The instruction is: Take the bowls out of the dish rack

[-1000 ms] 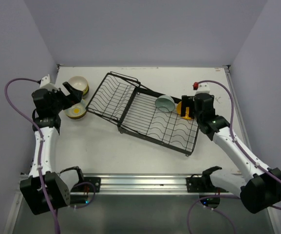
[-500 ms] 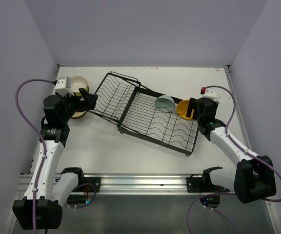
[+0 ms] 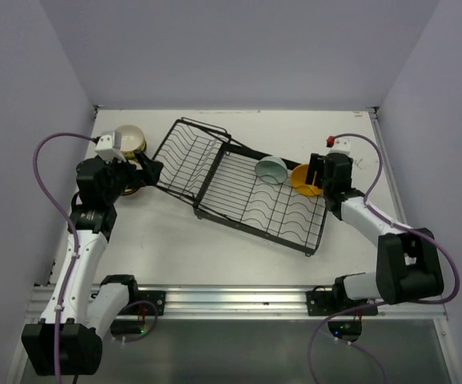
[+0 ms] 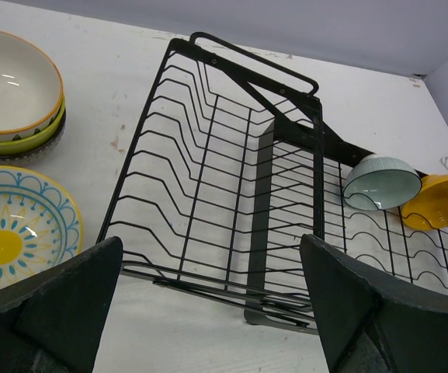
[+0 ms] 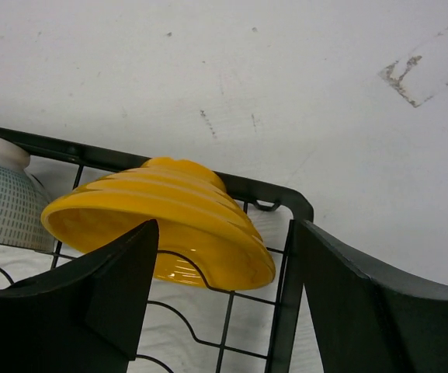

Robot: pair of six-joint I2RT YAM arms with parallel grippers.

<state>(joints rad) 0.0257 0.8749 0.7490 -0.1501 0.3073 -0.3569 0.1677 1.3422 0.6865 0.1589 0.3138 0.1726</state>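
While at the rack's far right corner, right gripper [image 5: 225, 233]: jaws narrower than 1 s ago but apart, straddling orange bowl [image 5: 169, 225]; no clamp seen yet.
Left gripper [image 4: 208, 256]: wide open, empty; swung off stacked bowls [image 4: 14, 93] toward dish rack [image 4: 231, 179].
Teal bowl [image 4: 381, 181]: lay on rack beside orange, unmoved.
Meaning: orange prob. next out; 2 were left on rack.

The right claw [image 5: 222, 303] has its fingers spread astride the tilted orange-yellow bowl [image 5: 169, 225], with a gap showing on the bowl's right. The dish rack [image 5: 60, 149] rim crosses just beyond, then bare surface [image 5: 286, 78]. The pale teal bowl [image 5: 2, 198] crowds the claw's left. Ahead of the left claw [image 4: 212, 311], the rack's raised basket wall bars the way. Stacked bowls [image 4: 14, 101] and a patterned bowl [image 4: 14, 233] sit to its left.
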